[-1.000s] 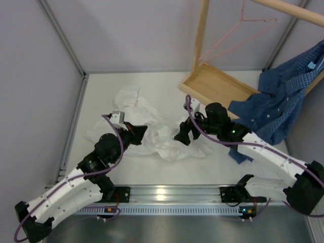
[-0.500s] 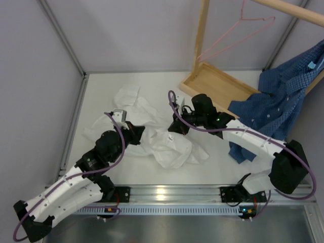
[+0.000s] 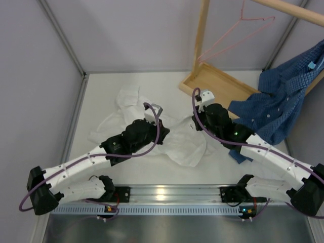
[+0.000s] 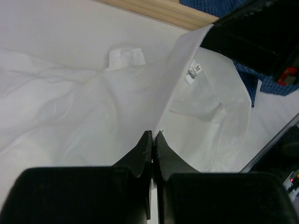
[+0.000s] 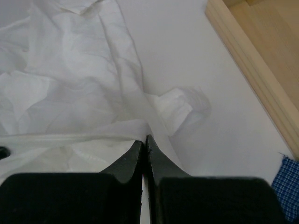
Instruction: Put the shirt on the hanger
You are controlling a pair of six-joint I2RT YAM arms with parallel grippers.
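As left gripper [image 4: 153, 135] pinches shirt [image 4: 84, 107], M tag [image 4: 190, 73]

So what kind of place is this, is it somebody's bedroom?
Probably not a bedroom, more likely a robot test booth. Plain grey panel walls box in a white table, the left arm and right arm are bolted to a metal rail, and a wooden rack holds a pink hanger.

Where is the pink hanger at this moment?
Top view, upper right: the hanger hangs by the wooden rack's post, above its base, left of the blue shirt.
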